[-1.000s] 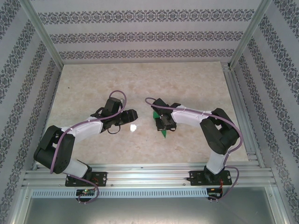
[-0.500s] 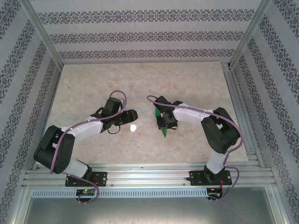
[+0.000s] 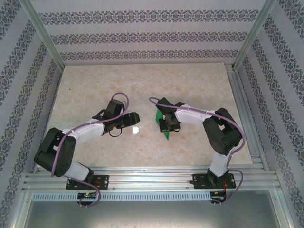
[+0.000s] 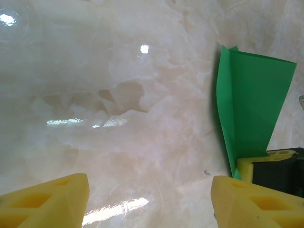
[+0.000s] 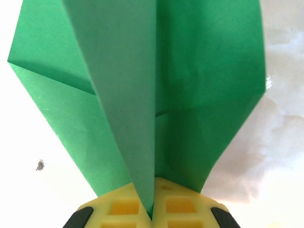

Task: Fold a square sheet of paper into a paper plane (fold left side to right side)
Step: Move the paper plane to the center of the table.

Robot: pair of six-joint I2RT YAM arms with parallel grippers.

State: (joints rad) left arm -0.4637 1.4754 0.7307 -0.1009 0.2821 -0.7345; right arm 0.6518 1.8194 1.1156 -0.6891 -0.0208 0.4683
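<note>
The bright green sheet of paper (image 5: pixel 199 80) is folded into a pointed, dart-like shape with a raised centre flap. My right gripper (image 5: pixel 153 206) is shut on that flap, its yellow pads pressed together around the crease. From above, the right gripper (image 3: pixel 167 124) sits over the paper (image 3: pixel 166 135) at mid-table, a green tip poking out toward the near side. My left gripper (image 3: pixel 134 117) hovers just left of it, apart from it. In the left wrist view the left gripper (image 4: pixel 151 192) is open over bare marble, with the paper (image 4: pixel 249 99) standing at the right.
The marble tabletop (image 3: pixel 95 80) is bounded by patterned walls and by aluminium rails on the right (image 3: pixel 247 118) and near side (image 3: pixel 152 178). A bright light reflection (image 3: pixel 135 129) lies between the two grippers.
The right gripper has stayed in place, and more green now shows at its left side. The left arm has stayed put.
</note>
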